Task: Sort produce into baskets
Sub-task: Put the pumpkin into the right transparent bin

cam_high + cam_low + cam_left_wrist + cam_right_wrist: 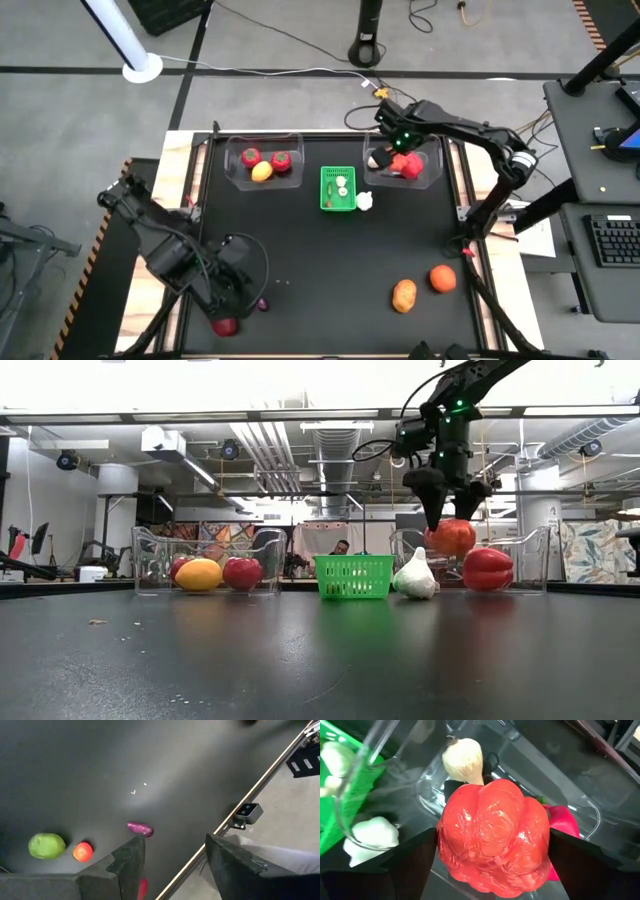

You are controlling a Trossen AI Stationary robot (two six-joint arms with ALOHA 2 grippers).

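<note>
From above, the right gripper (392, 152) hangs over the clear rectangular plastic bin (432, 180) at the table's far right; the left gripper (232, 308) waits half-spread, empty, at the near left edge.

At table height, a lumpy red-orange toy tomato (451, 537) sits under those fingers, above the bin floor.

On the right wrist, the jaws stand wide beside the tomato; I judge it could bounce out over the bin's wall.
</note>
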